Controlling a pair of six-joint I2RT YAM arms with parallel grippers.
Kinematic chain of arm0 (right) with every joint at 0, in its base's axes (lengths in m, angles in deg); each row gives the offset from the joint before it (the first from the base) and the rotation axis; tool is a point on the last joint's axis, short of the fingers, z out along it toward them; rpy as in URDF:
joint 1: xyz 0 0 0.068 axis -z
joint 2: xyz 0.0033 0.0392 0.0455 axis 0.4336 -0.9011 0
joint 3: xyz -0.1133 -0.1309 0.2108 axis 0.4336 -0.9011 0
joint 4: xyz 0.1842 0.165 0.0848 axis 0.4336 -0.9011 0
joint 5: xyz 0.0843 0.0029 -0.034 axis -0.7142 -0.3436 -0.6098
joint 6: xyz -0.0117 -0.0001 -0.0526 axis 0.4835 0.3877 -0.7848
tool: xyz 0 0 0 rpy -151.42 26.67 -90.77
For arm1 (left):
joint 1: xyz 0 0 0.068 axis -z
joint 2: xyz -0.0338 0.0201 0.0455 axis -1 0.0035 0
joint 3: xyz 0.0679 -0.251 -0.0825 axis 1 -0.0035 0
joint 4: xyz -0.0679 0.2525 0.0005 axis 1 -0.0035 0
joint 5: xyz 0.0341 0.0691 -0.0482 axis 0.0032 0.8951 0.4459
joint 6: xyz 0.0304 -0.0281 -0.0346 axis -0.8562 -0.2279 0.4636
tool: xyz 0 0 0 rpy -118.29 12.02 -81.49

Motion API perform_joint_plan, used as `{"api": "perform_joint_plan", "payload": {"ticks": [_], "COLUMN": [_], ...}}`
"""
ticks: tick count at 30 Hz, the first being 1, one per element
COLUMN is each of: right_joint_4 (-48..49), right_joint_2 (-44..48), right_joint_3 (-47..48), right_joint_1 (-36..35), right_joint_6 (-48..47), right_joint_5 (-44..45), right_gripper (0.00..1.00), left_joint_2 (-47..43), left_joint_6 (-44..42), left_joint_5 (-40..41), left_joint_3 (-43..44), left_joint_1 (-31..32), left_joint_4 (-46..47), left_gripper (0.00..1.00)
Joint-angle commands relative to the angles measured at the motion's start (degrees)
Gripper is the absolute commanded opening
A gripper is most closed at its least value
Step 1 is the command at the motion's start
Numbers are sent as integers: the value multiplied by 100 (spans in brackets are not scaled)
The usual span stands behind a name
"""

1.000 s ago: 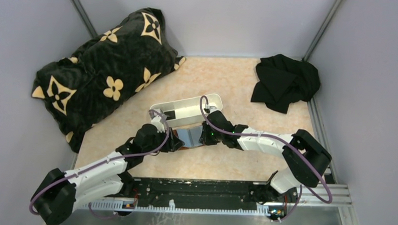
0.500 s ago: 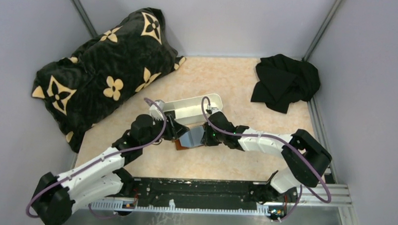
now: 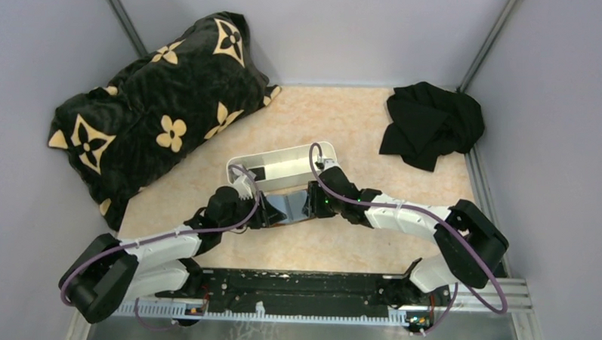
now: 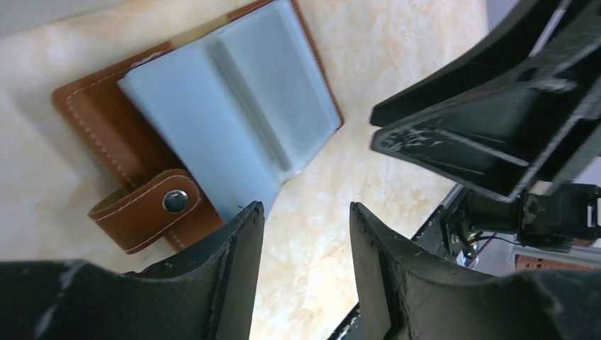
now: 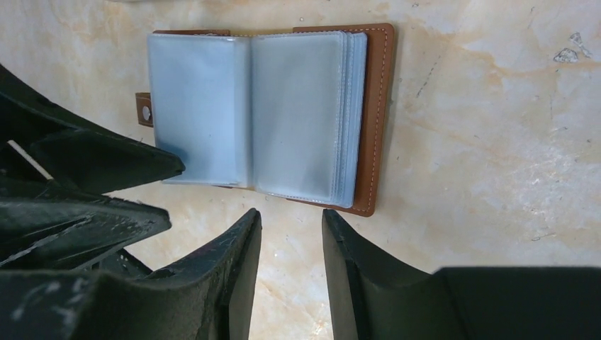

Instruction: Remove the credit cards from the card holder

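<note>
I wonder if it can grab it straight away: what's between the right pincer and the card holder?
Only a thin strip of bare table lies between the right pincer and the open card holder; the right wrist view shows it.

The right claw (image 5: pixel 290 212) is letting go: its jaws, shut half a second ago, are now standing apart with nothing between them, just short of the card holder (image 5: pixel 262 117). The card holder is lying open and flat on the bench (image 5: pixel 482 142) (in the earlier pictures it looked propped at an angle between the two claws). The left claw (image 4: pixel 305 207) is coming back from beside the white tray (image 3: pixel 283 163) to the holder's strap side
</note>
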Motion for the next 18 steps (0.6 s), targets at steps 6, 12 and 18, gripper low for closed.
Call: {"api": "perform_joint_plan", "payload": {"ticks": [6, 12, 18], "right_joint_4": [285, 445, 644], "right_joint_2": [-16, -338, -529], "right_joint_3": [241, 362, 308], "right_joint_1": [26, 26, 30], "right_joint_6": [-78, -79, -34], "right_joint_5": [-57, -136, -256], "right_gripper": [27, 14, 13], "left_joint_2": [411, 746, 837], "left_joint_6": [153, 196, 250], "left_joint_5": [-216, -143, -228], "left_joint_3": [-438, -664, -748], "left_joint_1": [-207, -219, -224], "left_joint_4": [712, 977, 1133], "left_gripper": [54, 53, 53]}}
